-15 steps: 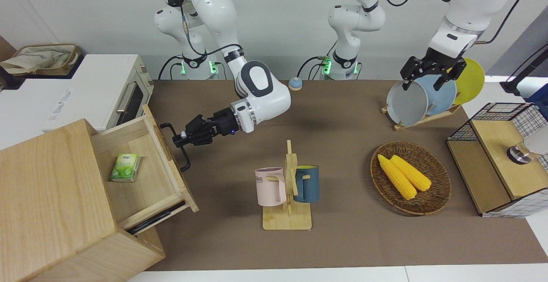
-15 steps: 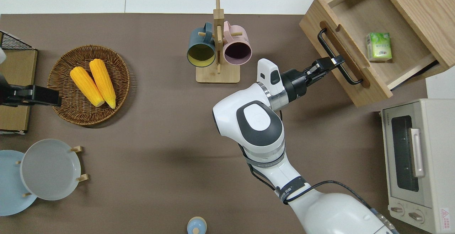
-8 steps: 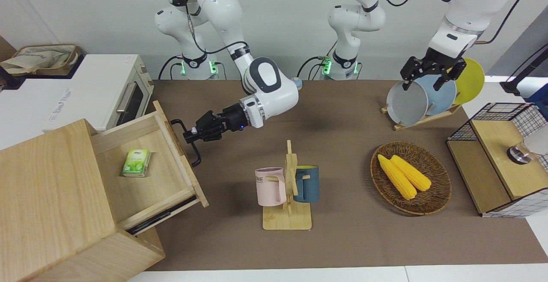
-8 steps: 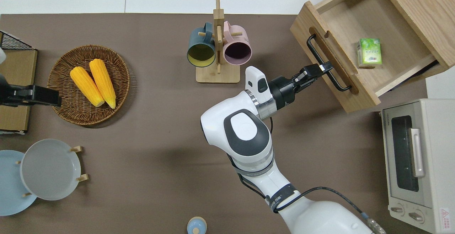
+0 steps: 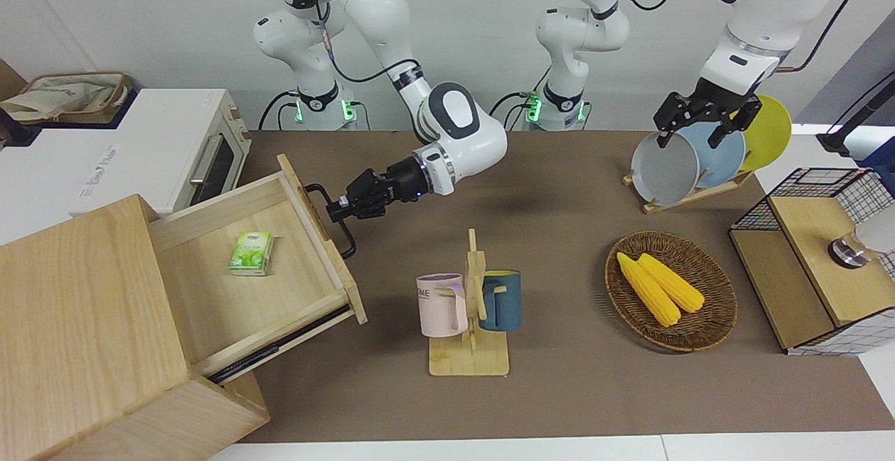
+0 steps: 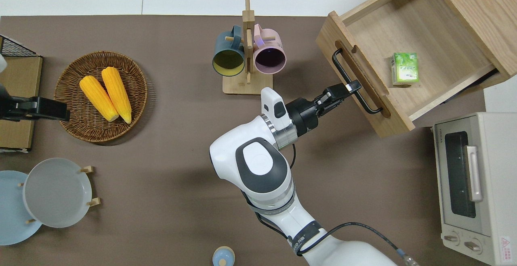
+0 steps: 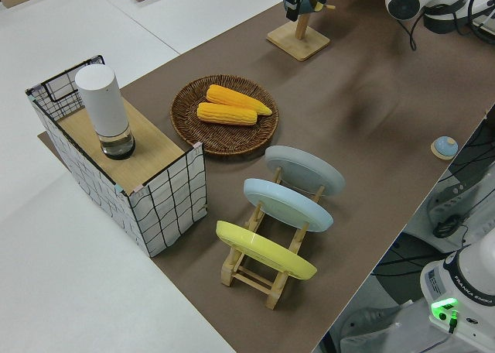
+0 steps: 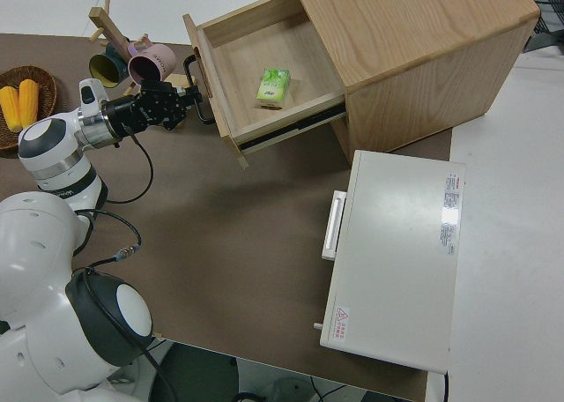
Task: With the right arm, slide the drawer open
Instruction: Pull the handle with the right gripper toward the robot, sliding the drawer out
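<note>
now right pincer (image 6: 350,88) clamps drawer (image 6: 408,52) handle (image 6: 355,81); carton (image 6: 404,69) print unreadable.

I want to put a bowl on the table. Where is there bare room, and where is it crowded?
Bare brown table lies between the plate rack and the right arm, and nearer to the robots than the corn basket. Crowded: around the mug stand, where the right end effector holds the handle of the open drawer.
</note>
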`<action>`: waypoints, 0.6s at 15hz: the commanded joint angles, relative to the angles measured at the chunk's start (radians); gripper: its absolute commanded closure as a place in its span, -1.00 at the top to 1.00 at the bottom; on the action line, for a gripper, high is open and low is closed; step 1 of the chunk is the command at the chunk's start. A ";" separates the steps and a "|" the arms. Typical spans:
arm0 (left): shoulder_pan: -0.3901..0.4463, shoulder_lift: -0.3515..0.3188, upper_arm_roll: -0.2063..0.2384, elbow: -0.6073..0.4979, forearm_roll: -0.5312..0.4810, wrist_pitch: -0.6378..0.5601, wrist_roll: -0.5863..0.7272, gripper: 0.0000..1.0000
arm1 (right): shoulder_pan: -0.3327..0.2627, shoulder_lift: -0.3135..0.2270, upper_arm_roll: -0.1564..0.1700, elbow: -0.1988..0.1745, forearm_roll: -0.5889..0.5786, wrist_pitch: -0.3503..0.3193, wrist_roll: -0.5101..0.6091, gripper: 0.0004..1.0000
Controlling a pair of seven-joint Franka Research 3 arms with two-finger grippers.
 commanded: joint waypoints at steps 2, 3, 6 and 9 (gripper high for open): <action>-0.017 0.012 0.016 0.020 0.014 0.001 0.007 0.99 | 0.032 0.000 0.000 0.032 0.002 -0.003 -0.089 -1.00; -0.017 0.012 0.016 0.020 0.015 0.001 0.007 0.99 | 0.043 0.000 0.000 0.032 0.002 -0.005 -0.090 -1.00; -0.017 0.012 0.016 0.020 0.014 0.001 0.007 1.00 | 0.054 0.002 0.000 0.032 0.002 -0.019 -0.095 -1.00; -0.017 0.012 0.016 0.020 0.015 0.001 0.007 0.99 | 0.072 0.002 -0.002 0.032 0.009 -0.022 -0.095 -1.00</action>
